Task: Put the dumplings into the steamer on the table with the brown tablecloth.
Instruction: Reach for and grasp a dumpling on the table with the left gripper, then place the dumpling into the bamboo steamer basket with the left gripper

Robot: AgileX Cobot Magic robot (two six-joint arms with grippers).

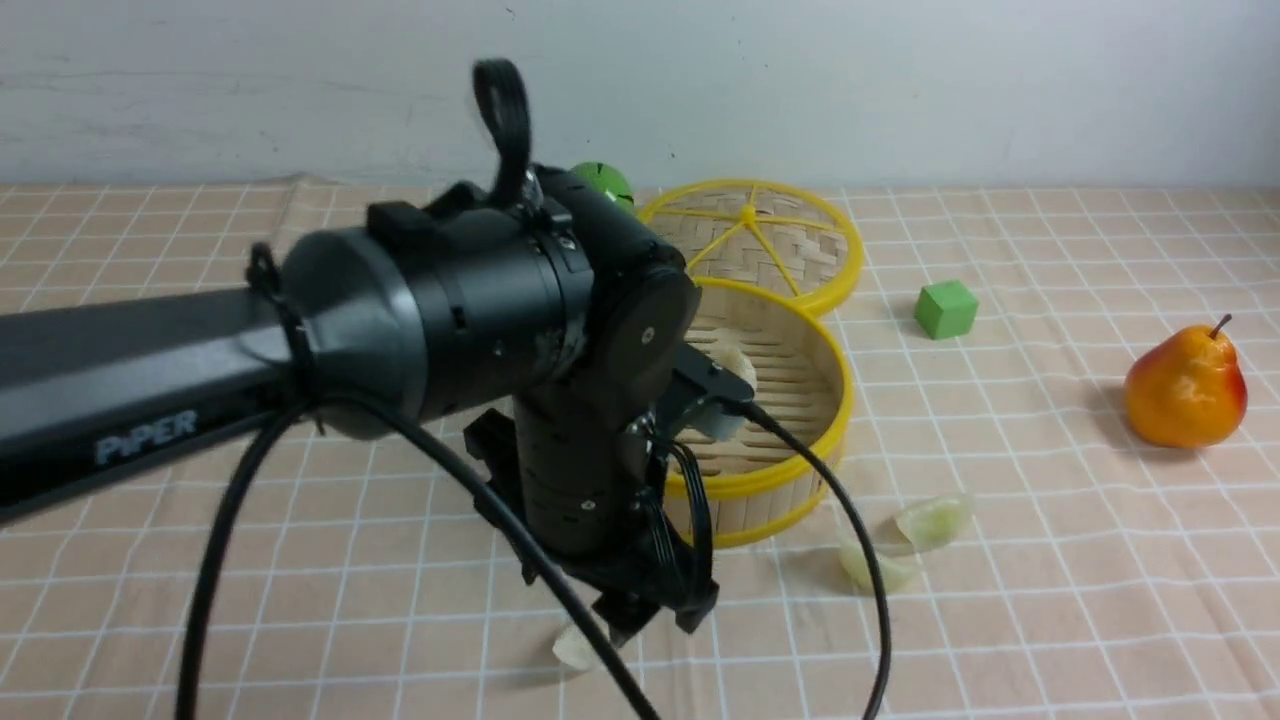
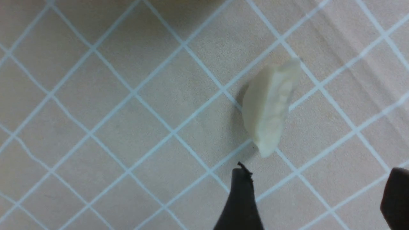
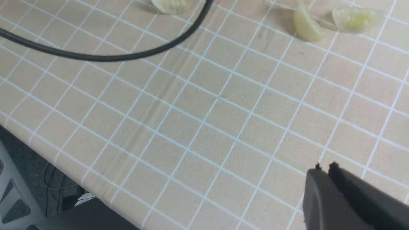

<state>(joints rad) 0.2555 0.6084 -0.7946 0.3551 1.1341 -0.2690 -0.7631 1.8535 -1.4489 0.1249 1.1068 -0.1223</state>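
A pick-up is seemingly being prepared: 1 dumpling [image 2: 268, 108], lying on the brown tablecloth [image 2: 96, 95] near the steamer [image 1: 832, 395], is being hovered over by the left gripper [image 2: 319, 182], jaws spread wide. The right gripper [image 3: 329, 172] is being held shut. Lowering astride the dumpling is being called for next.

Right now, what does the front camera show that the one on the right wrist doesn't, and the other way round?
Only the front view: the steamer with one dumpling inside, the lid, the green cube, the pear and the left arm. Only the right wrist view: the right gripper, shut and empty, and the table's near edge. Both: two dumplings lying close together on the brown tablecloth, and a black cable.
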